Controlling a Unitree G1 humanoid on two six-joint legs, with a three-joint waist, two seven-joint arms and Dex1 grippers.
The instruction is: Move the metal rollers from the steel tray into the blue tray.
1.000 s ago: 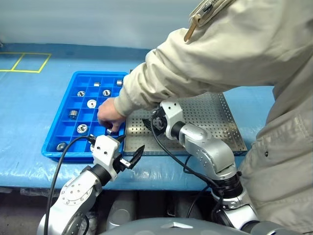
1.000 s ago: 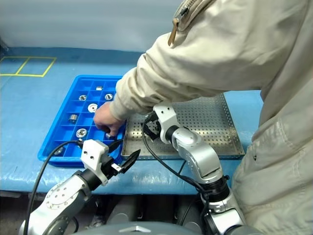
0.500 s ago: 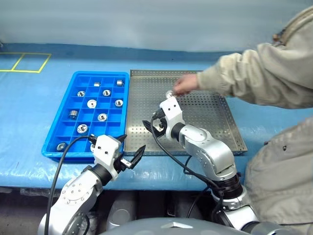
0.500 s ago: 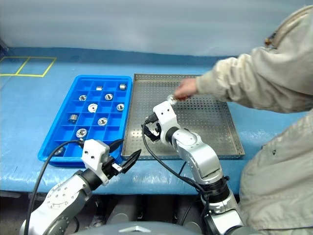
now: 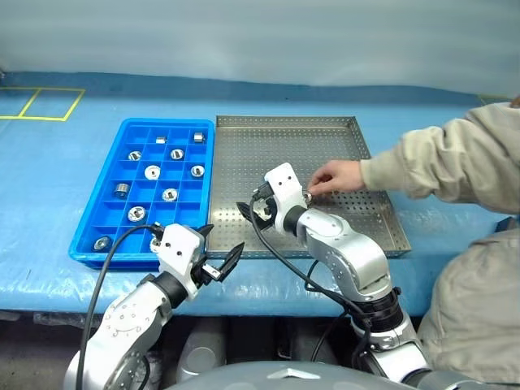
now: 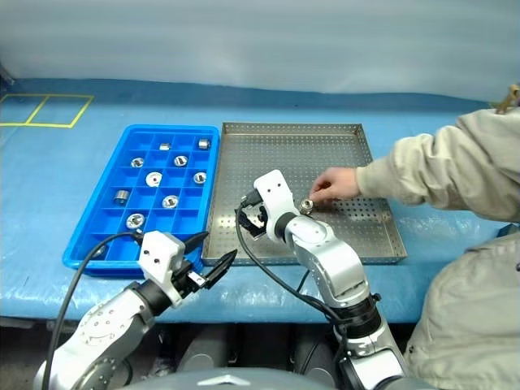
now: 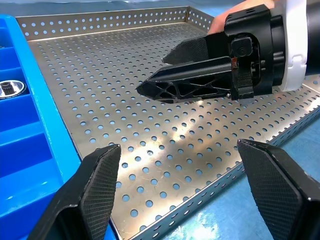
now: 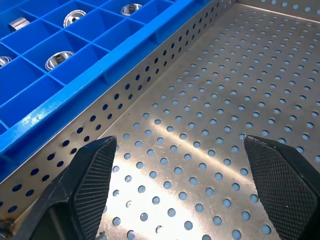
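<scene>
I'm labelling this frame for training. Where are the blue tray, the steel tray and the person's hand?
blue tray (image 5: 88, 244), left eye view, near rim.
steel tray (image 5: 280, 122), left eye view, far rim.
person's hand (image 5: 335, 176), left eye view, back of the hand.

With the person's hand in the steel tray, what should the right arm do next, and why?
Probably hold until the person's hand withdraws, then swing the right gripper toward the metal roller that the hand is setting on the steel tray. That roller lies just beside the arm's wrist, the fingers are open and empty, and the other rollers already sit in the blue tray.
</scene>
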